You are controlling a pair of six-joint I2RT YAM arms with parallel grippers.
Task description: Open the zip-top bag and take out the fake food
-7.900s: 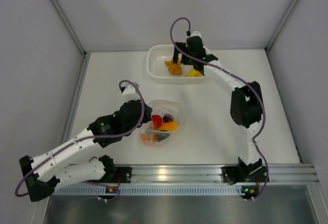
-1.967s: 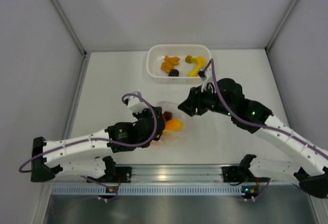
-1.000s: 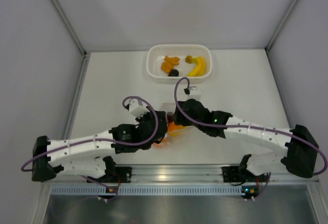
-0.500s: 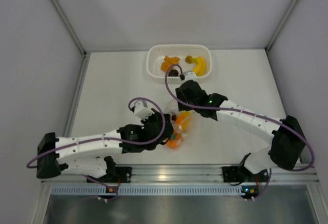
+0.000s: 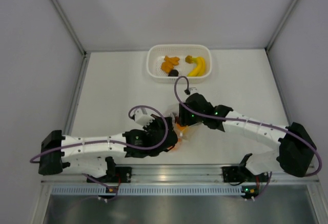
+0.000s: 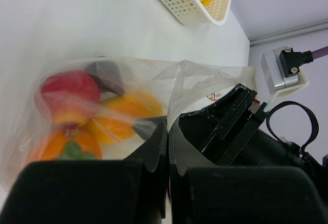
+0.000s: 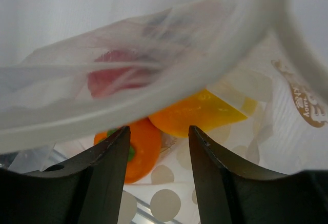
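Observation:
The zip-top bag (image 6: 195,83) (image 5: 182,133) is clear with white dots and lies between the two grippers. Through the plastic I see fake food: a red fruit (image 6: 69,93), orange pieces (image 6: 123,119) and a dark purple piece (image 6: 105,75). My left gripper (image 6: 168,134) is shut on a fold of the bag's plastic near its mouth (image 5: 166,138). My right gripper (image 7: 159,149) stands open at the bag's mouth (image 5: 180,120), its fingers apart just short of an orange pepper (image 7: 141,152) and a yellow-orange piece (image 7: 200,111). The bag's rim (image 7: 154,106) crosses that view.
A white perforated basket (image 5: 150,65) stands at the back of the table, holding a banana (image 5: 198,66), orange pieces (image 5: 169,63) and a dark piece (image 5: 174,73). It shows at the top of the left wrist view too, the basket (image 6: 187,3). Grey walls close in both sides.
The right gripper has come back from near the basket down to the bag's mouth. The left gripper, still shut on the bag, has drawn it a little toward the near edge and right.

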